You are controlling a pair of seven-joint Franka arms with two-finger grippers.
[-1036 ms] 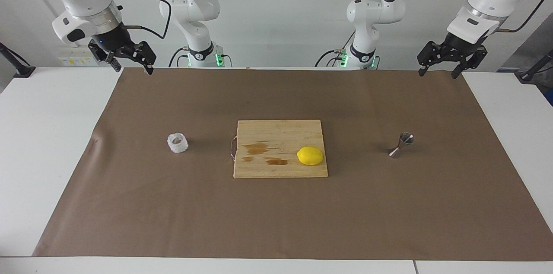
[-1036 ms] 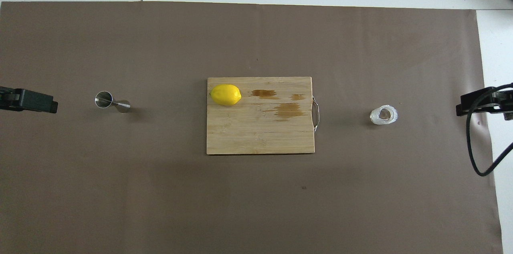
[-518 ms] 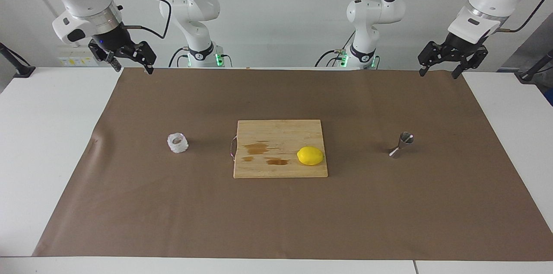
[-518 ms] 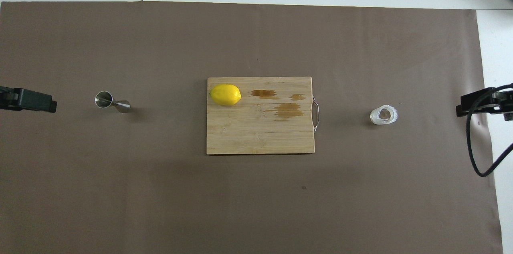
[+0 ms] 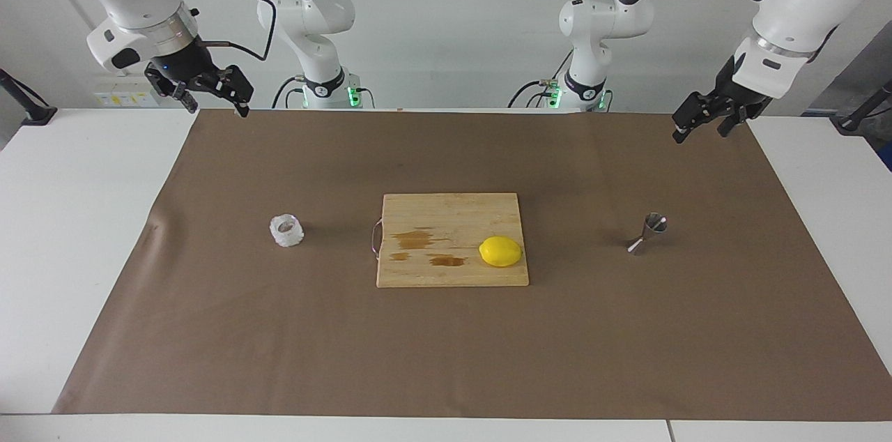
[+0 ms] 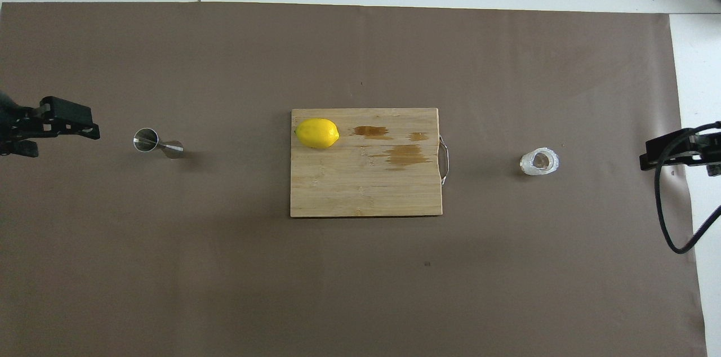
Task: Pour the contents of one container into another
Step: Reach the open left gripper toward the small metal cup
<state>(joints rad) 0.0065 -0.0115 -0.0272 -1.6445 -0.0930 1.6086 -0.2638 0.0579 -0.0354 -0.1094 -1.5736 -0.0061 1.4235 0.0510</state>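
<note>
Lemon (image 5: 500,251) on board (image 5: 446,268); cup (image 5: 286,231), jigger (image 5: 647,233) flanking.

A yellow lemon (image 5: 500,251) lies on a pale wooden cutting board (image 5: 451,219) marked with darker brown stains. The brown paper (image 5: 446,358) covers a white table (image 5: 63,219). The glass cup (image 5: 286,231) is whitish; the jigger (image 5: 647,233) is shiny steel.

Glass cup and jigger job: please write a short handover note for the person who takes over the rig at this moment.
Left end effector: open, empty, raised over the paper mat's edge at the left arm's end.
Right end effector: open, empty, raised near the mat's edge at the right arm's end.
Glass cup: upright on the mat, toward the right arm's end.
Jigger: upright on the mat, toward the left arm's end.
Cutting board with lemon lies between them.
Done: nothing grasped.
Left: grasp the jigger, pour into the cup.
</note>
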